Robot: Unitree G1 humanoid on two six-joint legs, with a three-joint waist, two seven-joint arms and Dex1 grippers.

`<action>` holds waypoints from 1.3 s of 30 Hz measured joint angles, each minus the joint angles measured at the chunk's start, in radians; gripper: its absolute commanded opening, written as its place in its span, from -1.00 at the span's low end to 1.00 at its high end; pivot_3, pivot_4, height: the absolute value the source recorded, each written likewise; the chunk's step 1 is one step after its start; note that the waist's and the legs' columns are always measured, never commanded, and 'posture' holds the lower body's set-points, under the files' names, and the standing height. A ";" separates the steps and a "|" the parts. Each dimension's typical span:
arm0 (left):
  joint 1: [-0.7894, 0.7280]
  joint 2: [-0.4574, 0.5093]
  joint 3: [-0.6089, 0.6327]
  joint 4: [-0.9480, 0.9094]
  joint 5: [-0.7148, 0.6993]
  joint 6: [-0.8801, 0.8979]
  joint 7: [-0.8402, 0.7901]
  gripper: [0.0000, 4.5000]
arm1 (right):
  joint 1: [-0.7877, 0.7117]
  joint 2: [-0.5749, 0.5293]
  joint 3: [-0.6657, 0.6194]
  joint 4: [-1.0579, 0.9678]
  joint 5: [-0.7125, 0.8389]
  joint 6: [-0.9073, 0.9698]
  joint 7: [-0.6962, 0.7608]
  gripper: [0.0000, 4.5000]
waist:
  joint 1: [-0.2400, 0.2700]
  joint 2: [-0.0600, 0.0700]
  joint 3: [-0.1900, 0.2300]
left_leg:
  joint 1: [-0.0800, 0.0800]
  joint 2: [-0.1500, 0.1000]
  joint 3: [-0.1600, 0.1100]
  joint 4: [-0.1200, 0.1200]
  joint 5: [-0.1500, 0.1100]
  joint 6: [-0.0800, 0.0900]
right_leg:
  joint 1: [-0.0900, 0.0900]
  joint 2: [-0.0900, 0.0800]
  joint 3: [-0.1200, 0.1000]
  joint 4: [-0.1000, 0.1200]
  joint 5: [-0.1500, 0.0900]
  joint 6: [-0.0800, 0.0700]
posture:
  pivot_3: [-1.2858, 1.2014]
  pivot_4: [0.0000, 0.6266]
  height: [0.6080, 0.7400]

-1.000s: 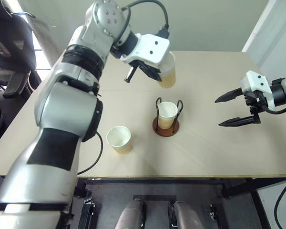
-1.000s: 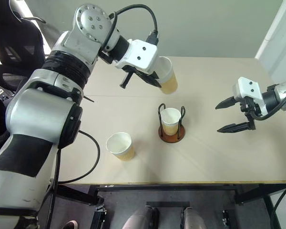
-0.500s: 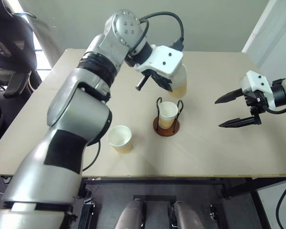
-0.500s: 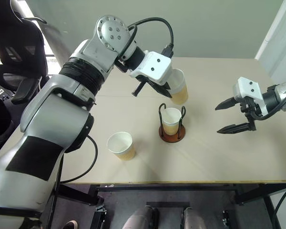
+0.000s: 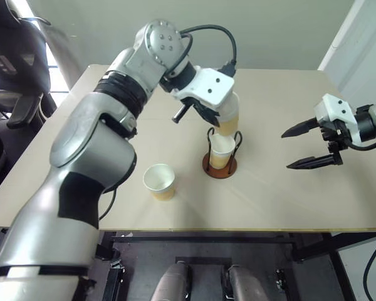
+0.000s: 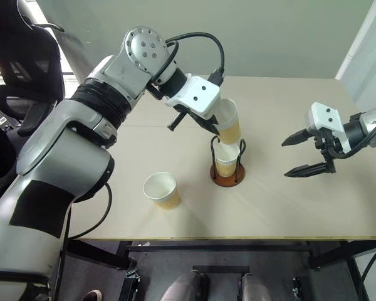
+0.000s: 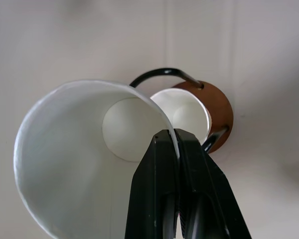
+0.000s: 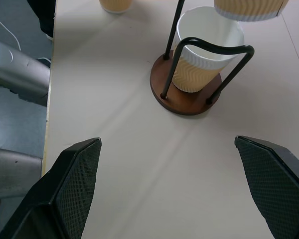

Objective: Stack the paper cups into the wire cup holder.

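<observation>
The left gripper (image 7: 177,149) is pinched tight on the rim of a paper cup (image 6: 228,124), held tilted. The cup holder (image 6: 227,164), with one cup (image 6: 226,157) seated, sits directly beneath its base. The right gripper (image 6: 307,153) stands wide open and empty, well apart.

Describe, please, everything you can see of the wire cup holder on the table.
The wire cup holder is a small round reddish-brown disc base, wood-like, carrying two upright black wire loops. It stands upright on the pale table, near the middle. One tan paper cup with a white inside sits in it between the loops. A second cup, pinched at its rim by the left gripper, hangs just above it, tilted. Neither gripper touches the holder.
</observation>
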 measured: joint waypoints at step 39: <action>0.006 0.051 -0.178 -0.074 -0.152 0.044 -0.001 0.99 | 0.000 0.000 0.000 -0.044 0.013 0.060 0.000 0.97 | 0.002 0.000 0.000 | -0.001 0.000 0.000 0.000 0.000 0.000 | 0.000 0.000 0.000 -0.001 0.000 0.000 | 0.03 -0.52 1.00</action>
